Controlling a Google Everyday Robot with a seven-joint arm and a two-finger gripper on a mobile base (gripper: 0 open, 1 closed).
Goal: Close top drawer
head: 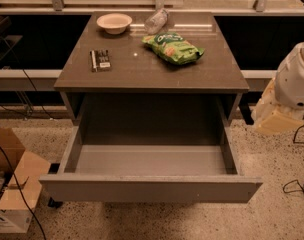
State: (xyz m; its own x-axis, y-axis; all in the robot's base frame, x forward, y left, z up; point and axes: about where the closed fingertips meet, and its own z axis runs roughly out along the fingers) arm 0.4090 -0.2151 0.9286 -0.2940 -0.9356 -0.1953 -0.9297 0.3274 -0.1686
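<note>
The top drawer [152, 188] is a wide, shallow grey drawer with a plain flat front. It is pulled far out of the cabinet, and its inside [151, 159] is empty. My arm shows at the right edge as a white shell [294, 79]. Below it is a beige part that I take for my gripper [274, 118]. It hangs to the right of the cabinet, level with the tabletop's front corner, and touches neither the drawer nor the cabinet.
On the grey cabinet top [142, 74] lie a white bowl [114, 22], a green chip bag [173, 47], a clear plastic bottle [156, 20] and a small dark packet [100, 60]. A cardboard box stands on the floor at left. Cables [294, 186] lie at right.
</note>
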